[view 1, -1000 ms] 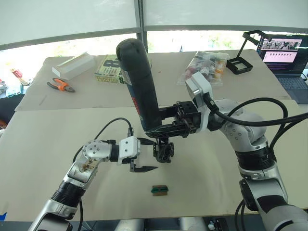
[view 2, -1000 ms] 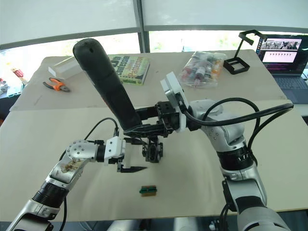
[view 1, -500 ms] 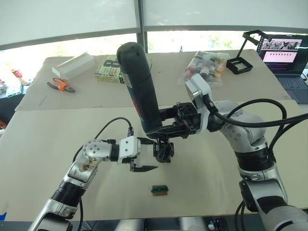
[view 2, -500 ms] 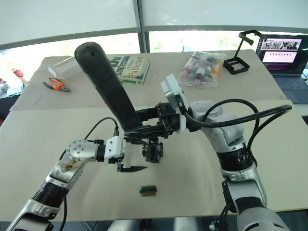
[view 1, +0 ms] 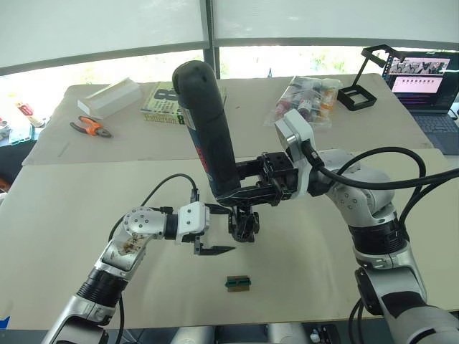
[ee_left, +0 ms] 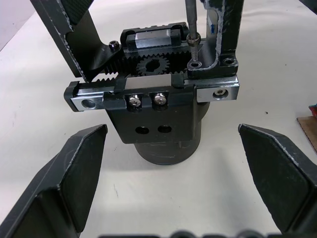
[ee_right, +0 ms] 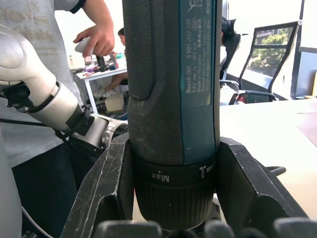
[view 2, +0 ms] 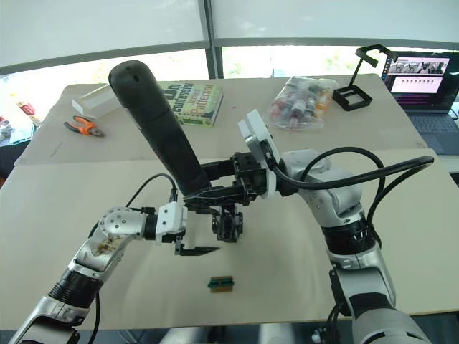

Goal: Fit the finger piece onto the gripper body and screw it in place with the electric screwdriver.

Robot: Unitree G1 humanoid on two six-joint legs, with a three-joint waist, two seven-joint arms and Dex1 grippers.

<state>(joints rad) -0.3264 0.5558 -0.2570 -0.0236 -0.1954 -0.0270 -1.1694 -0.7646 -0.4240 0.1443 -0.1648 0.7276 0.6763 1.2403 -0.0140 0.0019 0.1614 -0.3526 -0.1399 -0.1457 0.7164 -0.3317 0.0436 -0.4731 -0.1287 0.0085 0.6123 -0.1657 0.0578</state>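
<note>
A: Right gripper (view 1: 247, 192) is clamped around the lower end of the electric screwdriver (view 1: 208, 129), one finger (ee_right: 106, 183) pressed on each side of the collar, and the fat black body leans up and away to the robot's left.

B: And the bit?

A: The thin silver bit (ee_left: 191, 29) comes straight down from that gripper onto the gripper body (ee_left: 158, 106), its tip sitting on a screw (ee_left: 196, 64) at one end of the toothed bar.

B: Where is the gripper body, then?

A: Standing on its round base on the table (view 1: 323, 265), directly under the right gripper and just in front of the left one. Gear and rack teeth face up, with two screws on the near face.

B: Left gripper?

A: Left gripper (view 1: 211, 231) is spread wide, holding nothing, its two fingers (ee_left: 74, 173) flanking the gripper body without touching it.

B: The finger piece?

A: A black upright piece (ee_left: 225, 29) rises beside the bit, bolted into the bar end. I cannot tell whether it is seated fully.

B: Anything else close by?

A: A small green-and-brown block (view 1: 239, 282) lies on the table nearer the robot than the left gripper, well clear of both.
</note>
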